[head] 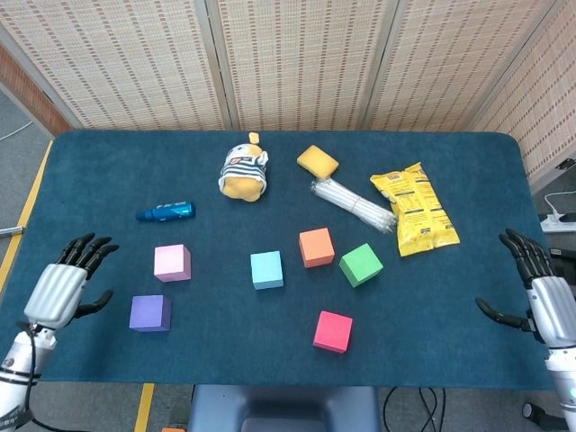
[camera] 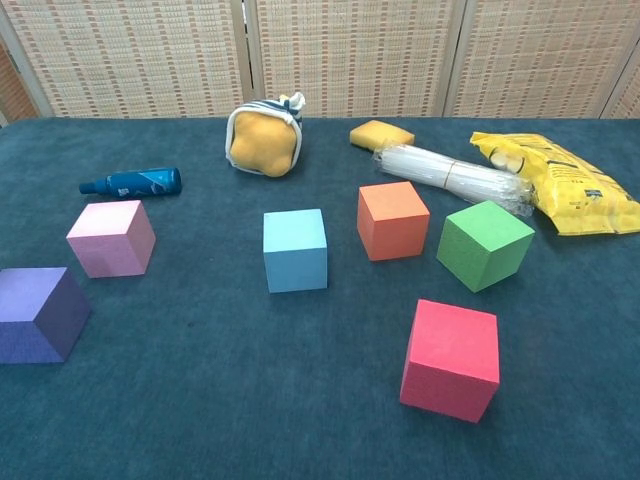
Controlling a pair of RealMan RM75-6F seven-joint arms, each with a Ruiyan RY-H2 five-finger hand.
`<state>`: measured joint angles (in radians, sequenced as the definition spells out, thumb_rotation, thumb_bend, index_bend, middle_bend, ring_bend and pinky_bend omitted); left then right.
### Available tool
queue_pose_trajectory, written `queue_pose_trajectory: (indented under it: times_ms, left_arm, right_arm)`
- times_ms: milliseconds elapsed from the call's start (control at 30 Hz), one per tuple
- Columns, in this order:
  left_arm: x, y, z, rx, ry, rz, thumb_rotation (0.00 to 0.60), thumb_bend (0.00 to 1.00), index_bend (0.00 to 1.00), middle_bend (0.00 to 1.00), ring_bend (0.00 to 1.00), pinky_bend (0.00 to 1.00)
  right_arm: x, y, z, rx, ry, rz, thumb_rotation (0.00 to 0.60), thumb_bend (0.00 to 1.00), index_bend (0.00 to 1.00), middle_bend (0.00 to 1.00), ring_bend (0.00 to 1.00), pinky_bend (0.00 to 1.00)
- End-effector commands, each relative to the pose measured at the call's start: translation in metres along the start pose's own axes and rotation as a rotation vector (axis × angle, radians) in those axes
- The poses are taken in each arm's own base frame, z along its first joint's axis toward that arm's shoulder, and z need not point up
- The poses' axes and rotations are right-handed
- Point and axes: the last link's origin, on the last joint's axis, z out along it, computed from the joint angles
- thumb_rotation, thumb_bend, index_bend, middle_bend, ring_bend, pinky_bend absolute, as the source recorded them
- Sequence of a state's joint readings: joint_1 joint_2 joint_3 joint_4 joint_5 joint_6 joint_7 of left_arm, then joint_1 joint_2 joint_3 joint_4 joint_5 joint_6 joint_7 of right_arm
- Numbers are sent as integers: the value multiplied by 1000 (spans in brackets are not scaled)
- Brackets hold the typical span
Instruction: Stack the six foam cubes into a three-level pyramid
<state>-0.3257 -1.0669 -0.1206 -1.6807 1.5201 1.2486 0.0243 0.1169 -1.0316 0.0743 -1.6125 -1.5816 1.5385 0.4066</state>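
Six cubes lie scattered, none stacked: pink cube, purple cube, cyan cube, orange cube, green cube, red cube; left hand empty, fingers spread, nearest purple, likely staging a grab; right hand empty, fingers apart, parked at table edge.

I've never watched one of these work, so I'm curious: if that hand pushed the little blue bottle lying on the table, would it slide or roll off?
The blue bottle lies on its side and looks round, so a sideways nudge would probably roll it. The carpet-like table cover may slow it. It looks small and probably light, so it would likely shift easily.
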Motion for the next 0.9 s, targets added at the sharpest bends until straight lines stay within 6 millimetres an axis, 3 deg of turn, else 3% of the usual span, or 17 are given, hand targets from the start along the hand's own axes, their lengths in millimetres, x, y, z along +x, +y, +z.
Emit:
queue_pose_trajectory:
  times_ms: [33,133,300,567,900]
  left_arm:
    - [1,13,53,-31,-100,-32,600,309,153,121,54,133]
    - [-8,17,75,-17,-171,-62,600,311,123,109,49,134]
    - [-23,26,91,-21,-262,-109,600,315,90,93,36,136]
    - [-37,30,99,-15,-318,-87,600,309,66,63,22,135]
    - [-70,31,107,53,-376,-38,600,306,73,63,35,141]
  right_arm:
    - [3,-3,2,3,8,0,600,306,0,119,39,74]
    - [3,-3,5,-1,8,1,600,306,0,119,39,74]
    - [-1,-3,11,-9,-8,0,600,307,0,119,39,73]
    - [-4,-2,19,-14,-18,2,600,307,0,119,39,73]
    - [-11,0,30,-4,-55,5,600,306,0,119,39,73]
